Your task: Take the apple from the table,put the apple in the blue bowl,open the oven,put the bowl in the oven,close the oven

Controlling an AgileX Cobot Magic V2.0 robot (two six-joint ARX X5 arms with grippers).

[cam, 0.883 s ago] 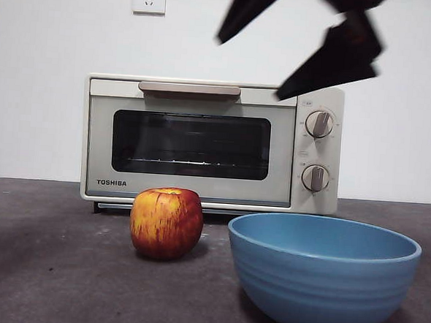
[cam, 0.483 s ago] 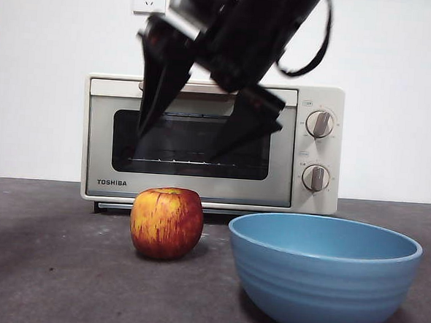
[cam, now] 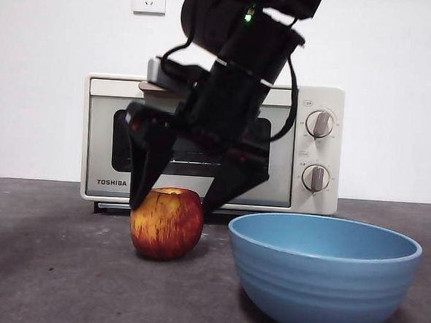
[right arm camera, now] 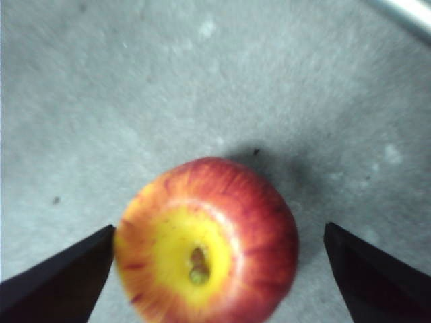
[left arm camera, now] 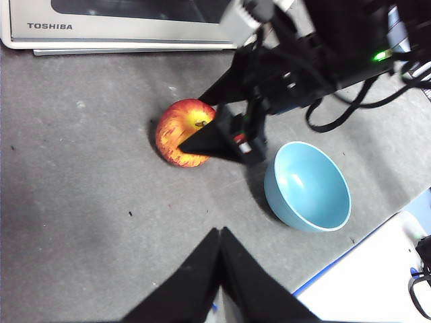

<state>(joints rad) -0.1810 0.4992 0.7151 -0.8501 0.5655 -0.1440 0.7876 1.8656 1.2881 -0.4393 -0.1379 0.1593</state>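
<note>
1. Front view, nearest the camera: the blue bowl (cam: 323, 274) sits upright and empty on the table (cam: 41, 268), at the right of the scene, with the apple (cam: 166, 221) a little farther back and to its left, close beside it but not touching.
2. Just behind and above the fruit, the right gripper (cam: 173, 203) reaches down from the top of the picture on a bulky black arm, its two jaws spread wide, one tip at each upper side of the apple; actual contact cannot be made out here.
3. Right wrist view, looking straight down: the apple (right arm camera: 207, 250) rests stem-end up on the grey table (right arm camera: 101, 101), centred between the parted jaws of the right gripper (right arm camera: 219, 252), with bare surface showing on the side of one jaw.
4. Left wrist view, from farther off: the left gripper (left arm camera: 220, 232) hangs well apart from the work, jaws pressed together on nothing, looking over the apple (left arm camera: 180, 129), the right gripper (left arm camera: 202, 121) astride it, and the blue bowl (left arm camera: 307, 187).
5. At the back, the oven (cam: 211, 143) stands with its door closed against a white wall, its handle (cam: 148, 86) and window partly hidden by the arm, two knobs (cam: 317, 151) clear at its right.
</note>
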